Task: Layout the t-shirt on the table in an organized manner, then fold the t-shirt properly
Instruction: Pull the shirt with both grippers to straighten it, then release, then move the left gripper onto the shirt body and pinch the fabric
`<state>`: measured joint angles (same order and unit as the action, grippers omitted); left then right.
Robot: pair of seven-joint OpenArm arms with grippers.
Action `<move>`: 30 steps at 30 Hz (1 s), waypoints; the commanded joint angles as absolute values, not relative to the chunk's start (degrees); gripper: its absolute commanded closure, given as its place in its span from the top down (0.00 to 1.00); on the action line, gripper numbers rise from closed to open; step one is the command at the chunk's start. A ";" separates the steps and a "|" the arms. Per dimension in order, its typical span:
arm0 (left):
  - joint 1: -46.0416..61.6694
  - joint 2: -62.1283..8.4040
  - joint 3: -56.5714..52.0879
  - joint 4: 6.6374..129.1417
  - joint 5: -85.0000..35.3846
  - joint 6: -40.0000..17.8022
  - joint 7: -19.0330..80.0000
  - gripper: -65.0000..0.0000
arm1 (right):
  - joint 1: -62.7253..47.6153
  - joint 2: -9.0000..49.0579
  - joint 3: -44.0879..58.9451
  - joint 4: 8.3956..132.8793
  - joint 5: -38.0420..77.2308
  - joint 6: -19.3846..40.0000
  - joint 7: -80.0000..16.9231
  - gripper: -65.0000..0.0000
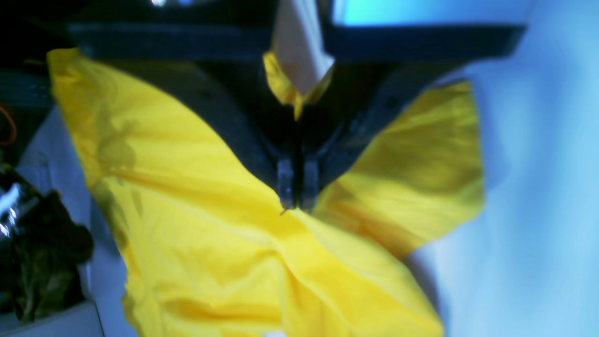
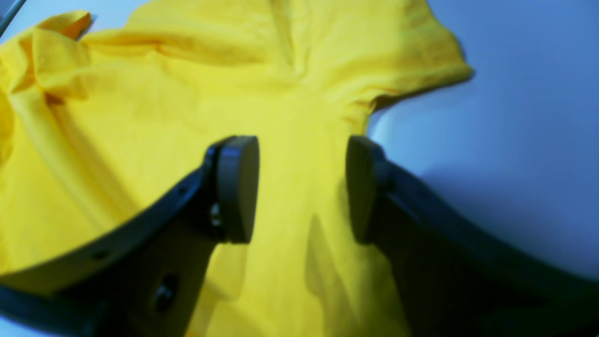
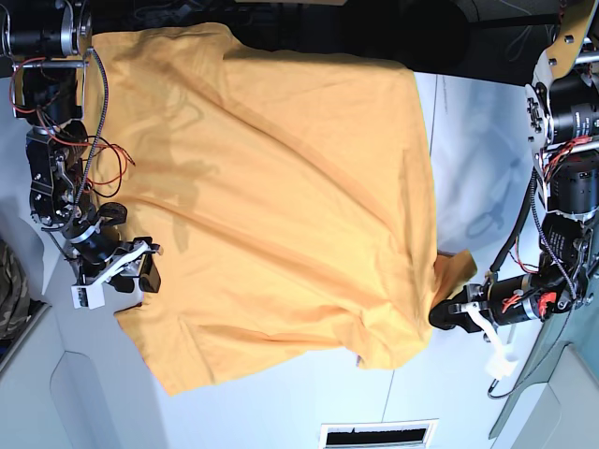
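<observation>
The orange-yellow t-shirt (image 3: 281, 206) lies spread over most of the white table (image 3: 281, 402), with some wrinkles. My left gripper (image 3: 447, 316) is at the shirt's right edge in the base view, where the cloth bunches up. In the left wrist view that left gripper (image 1: 298, 203) is shut on a fold of the t-shirt (image 1: 187, 234). My right gripper (image 3: 140, 274) hangs at the shirt's left edge. In the right wrist view the right gripper (image 2: 299, 187) is open just above the t-shirt (image 2: 164, 107), and nothing sits between its pads (image 2: 236, 187).
Camouflage fabric (image 3: 9, 290) lies off the table's left side, and this camouflage fabric (image 1: 42, 262) also shows in the left wrist view. A thin dark seam (image 3: 435, 140) runs across the table right of the shirt. A white slotted panel (image 3: 379, 435) sits at the bottom edge.
</observation>
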<state>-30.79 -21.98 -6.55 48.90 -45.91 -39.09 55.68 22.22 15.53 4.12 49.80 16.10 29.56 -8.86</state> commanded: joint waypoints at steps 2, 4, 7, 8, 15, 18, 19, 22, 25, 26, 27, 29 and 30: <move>-30.94 -22.20 -6.66 49.89 -46.94 -39.92 55.02 0.00 | 26.96 14.59 4.27 46.94 15.46 29.47 -7.49 0.47; -29.30 -22.26 -6.66 49.89 -45.32 -39.90 54.46 0.00 | 29.63 13.56 3.90 42.85 14.59 28.47 -7.22 0.47; -27.07 -22.79 -6.66 49.87 -39.20 -38.68 51.05 0.21 | 32.18 12.84 2.79 38.44 12.86 28.29 -6.04 0.47; -26.48 -23.09 -6.66 49.87 -36.93 -37.58 49.41 0.28 | 32.71 12.84 2.17 37.71 12.60 28.29 -5.76 0.47; -25.26 -28.03 -6.68 49.87 -30.89 -32.58 43.53 0.36 | 32.95 12.84 -0.67 37.34 12.40 28.29 -5.72 0.47; -25.26 -30.55 -6.68 49.89 -33.28 -32.67 43.46 0.36 | 32.97 12.86 -0.67 37.34 12.40 28.27 -5.72 0.47; -25.26 -31.07 -6.68 49.89 -33.41 -32.77 43.31 0.36 | 32.97 12.86 -0.67 37.34 12.40 28.27 -5.72 0.47; -25.23 -31.97 -6.66 49.87 -33.39 -32.75 42.78 0.36 | 32.97 12.84 -0.67 37.34 12.43 28.29 -5.72 0.47; -25.23 -31.83 -6.66 49.87 -33.39 -32.75 41.56 0.35 | 32.97 12.82 -0.67 37.34 12.43 28.29 -5.72 0.47; -25.23 -31.68 -6.66 49.87 -33.15 -32.73 40.53 0.35 | 32.95 12.82 -0.67 37.34 12.43 28.29 -5.74 0.47; -25.23 -31.46 -6.66 49.87 -32.56 -32.21 39.22 0.35 | 32.91 12.84 -0.67 37.34 12.43 28.29 -5.76 0.47; -25.23 -30.85 -6.66 49.87 -29.61 -27.92 36.58 0.35 | 32.82 12.84 -0.67 37.34 12.43 28.32 -5.82 0.47; -25.26 -30.44 -6.66 49.87 -27.51 -25.54 35.38 0.34 | 32.77 12.84 -0.67 37.34 12.43 28.32 -5.93 0.47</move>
<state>-23.68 -29.32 -6.42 48.95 -26.52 -24.97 36.23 31.14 12.38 -0.78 36.47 11.79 28.05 -7.11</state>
